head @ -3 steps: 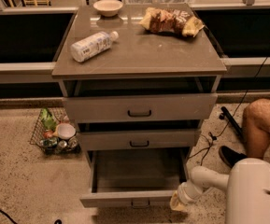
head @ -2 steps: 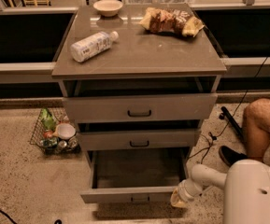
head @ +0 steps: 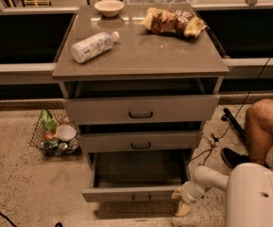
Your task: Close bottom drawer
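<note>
The bottom drawer (head: 135,193) of the grey-brown cabinet stands pulled well out, and its plain grey interior (head: 140,167) shows nothing in it. A small dark handle sits in the middle of its narrow front panel. My gripper (head: 179,200) is at the drawer front's right end, low near the floor, on the end of the white arm (head: 211,178) that reaches in from the lower right. Its pale fingertips rest at the panel's right corner.
The middle drawer (head: 140,141) and top drawer (head: 140,109) stick out slightly. A bottle (head: 93,46), a bowl (head: 109,6) and a snack bag (head: 174,21) lie on the cabinet top. A wire basket (head: 53,134) sits on the floor left. A person's leg (head: 263,126) and cables are right.
The bottom drawer's front has moved slightly back toward the cabinet, and my gripper has followed it at the right corner.
</note>
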{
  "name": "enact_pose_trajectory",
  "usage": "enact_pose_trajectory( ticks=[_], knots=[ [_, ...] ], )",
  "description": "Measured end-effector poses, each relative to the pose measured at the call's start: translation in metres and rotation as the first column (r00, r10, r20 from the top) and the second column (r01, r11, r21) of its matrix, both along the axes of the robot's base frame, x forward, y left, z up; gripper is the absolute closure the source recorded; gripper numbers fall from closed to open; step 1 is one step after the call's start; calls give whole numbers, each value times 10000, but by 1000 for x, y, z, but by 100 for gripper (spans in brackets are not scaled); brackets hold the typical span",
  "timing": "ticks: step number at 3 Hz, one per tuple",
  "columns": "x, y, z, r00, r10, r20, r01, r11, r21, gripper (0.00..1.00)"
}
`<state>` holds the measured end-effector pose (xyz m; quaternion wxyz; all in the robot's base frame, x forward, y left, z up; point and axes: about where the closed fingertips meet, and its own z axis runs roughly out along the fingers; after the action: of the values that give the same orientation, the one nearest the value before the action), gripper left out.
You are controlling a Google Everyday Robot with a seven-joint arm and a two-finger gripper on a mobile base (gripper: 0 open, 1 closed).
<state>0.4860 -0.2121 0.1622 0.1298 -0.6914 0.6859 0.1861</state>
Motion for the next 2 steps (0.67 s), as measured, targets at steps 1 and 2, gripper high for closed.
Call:
enact_pose_trajectory(
  ticks=[1, 2],
  knots=[
    [0, 0, 0, 10000, 0, 0, 0, 10000, 0, 0],
    [0, 0, 0, 10000, 0, -1, 0, 10000, 1, 0]
  ],
)
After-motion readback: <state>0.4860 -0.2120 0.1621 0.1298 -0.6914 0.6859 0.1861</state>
